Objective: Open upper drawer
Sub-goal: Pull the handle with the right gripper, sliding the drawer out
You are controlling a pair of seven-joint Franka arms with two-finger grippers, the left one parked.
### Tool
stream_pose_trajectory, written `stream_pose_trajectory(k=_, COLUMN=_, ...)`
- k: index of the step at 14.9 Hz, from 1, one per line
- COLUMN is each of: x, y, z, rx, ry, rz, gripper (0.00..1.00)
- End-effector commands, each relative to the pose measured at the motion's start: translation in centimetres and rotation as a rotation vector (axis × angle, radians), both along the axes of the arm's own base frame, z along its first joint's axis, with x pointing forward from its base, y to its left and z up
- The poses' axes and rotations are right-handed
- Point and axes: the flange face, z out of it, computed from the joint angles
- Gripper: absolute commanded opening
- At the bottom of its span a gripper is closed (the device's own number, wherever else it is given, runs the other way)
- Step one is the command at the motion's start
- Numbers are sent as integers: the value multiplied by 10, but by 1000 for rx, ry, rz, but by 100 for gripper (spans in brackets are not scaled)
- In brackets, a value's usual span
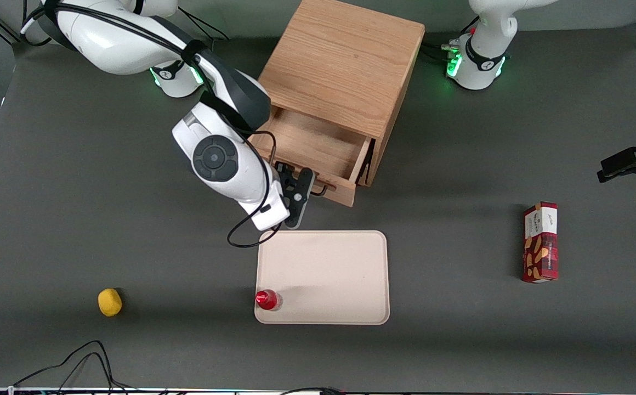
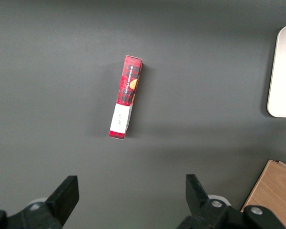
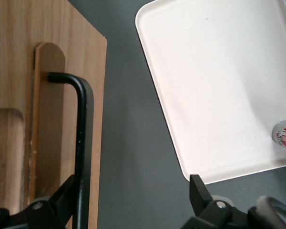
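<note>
1. Oak makes up the cabinet (image 1: 345, 66), which stands on the dark table (image 1: 77, 219) between the two arm bases.
2. The upper drawer (image 1: 318, 151) is pulled partway out toward the front camera, its bare wooden floor showing.
3. The drawer's thin black handle (image 3: 81, 143) runs along the drawer front.
4. The gripper (image 1: 299, 192) hangs at the drawer front, just above the edge of the tray. Its fingers (image 3: 62, 198) are spread apart; one sits against the handle, the other is out over the table, so nothing is clamped.
5. A cream tray (image 1: 323, 263) lies nearer the camera than the cabinet, with a red-capped bottle (image 1: 267, 299) standing in one corner.
6. A yellow lemon (image 1: 109, 302) lies toward the working arm's end of the table.
7. A red snack box (image 1: 540, 242) lies toward the parked arm's end.
</note>
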Motion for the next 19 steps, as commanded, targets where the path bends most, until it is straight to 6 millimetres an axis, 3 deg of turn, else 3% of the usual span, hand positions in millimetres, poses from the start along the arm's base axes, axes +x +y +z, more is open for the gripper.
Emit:
stream_pose_trajectory(k=1, x=19, y=-10, z=0, rx=16, ry=-26, rz=16, gripper=100)
stream_pose_trajectory(k=19, x=63, y=-55, z=-5, rx=62, ry=-110, rz=-40, gripper=100)
